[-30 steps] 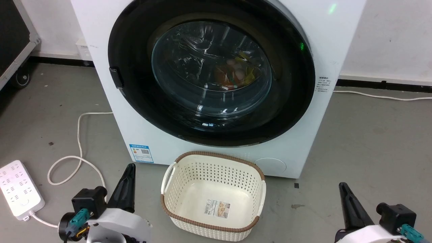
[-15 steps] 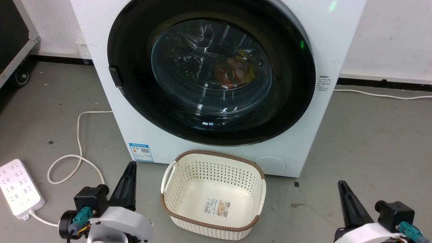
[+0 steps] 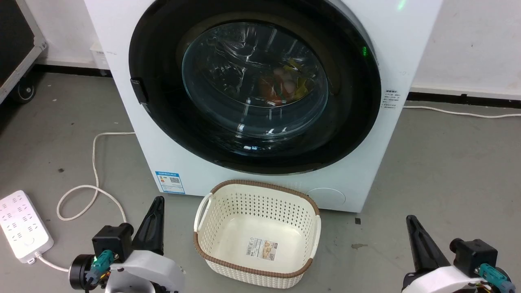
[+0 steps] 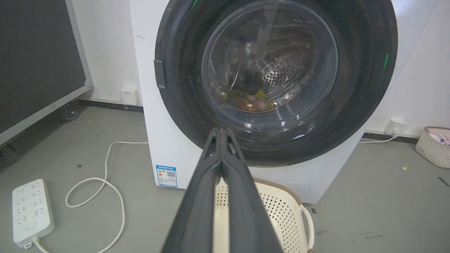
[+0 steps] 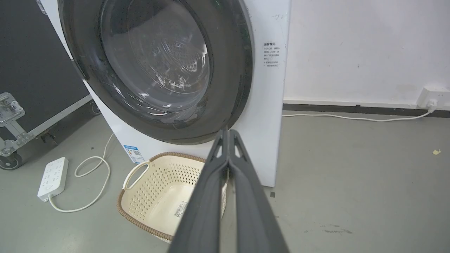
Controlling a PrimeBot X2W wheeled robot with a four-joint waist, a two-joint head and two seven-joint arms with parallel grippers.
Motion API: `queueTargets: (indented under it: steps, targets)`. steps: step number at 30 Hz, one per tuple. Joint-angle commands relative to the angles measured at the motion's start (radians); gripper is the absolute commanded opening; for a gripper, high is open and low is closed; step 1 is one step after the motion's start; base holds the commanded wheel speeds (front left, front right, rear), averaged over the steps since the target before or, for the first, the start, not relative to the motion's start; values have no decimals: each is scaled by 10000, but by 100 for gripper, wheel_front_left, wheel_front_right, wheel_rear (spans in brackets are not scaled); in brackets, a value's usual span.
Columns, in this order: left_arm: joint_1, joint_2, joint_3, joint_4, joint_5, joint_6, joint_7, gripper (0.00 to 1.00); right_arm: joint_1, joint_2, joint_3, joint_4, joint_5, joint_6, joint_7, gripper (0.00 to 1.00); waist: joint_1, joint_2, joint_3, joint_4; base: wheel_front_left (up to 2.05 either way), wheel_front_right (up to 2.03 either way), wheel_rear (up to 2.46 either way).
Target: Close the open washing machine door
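The washing machine door [image 3: 254,81] lies flush against the front of the washing machine [image 3: 399,49], its black rim covering most of the white face (coloured laundry shows through the glass bowl). Near the robot, the left gripper [image 3: 158,201] hangs low on the left and the right gripper [image 3: 409,219] low on the right, each with its fingers pressed together on nothing. A cream basket [image 3: 252,185] sits on the floor between them, just in front of the machine.
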Motion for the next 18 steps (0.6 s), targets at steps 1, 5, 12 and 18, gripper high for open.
queueTargets:
  steps: [1,5,12,18]
  targets:
    - [115,-62,45,-74,80,48,48,0,-59,-6,12,-83,-98,-3,17,0,-1,0,2,0,0,0,0]
    - [146,-112,91,-152,229,62,126,0,-66,-7,20,-170,-188,-3,98,0,-1,0,21,-5,0,0,0]
    - [183,-170,146,-246,407,79,219,0,-74,-8,30,-274,-296,-3,196,0,-1,0,43,-10,0,0,0]
    - [220,-229,202,-340,586,96,312,0,-82,-9,40,-378,-404,-4,295,0,-1,0,66,-16,0,0,0]
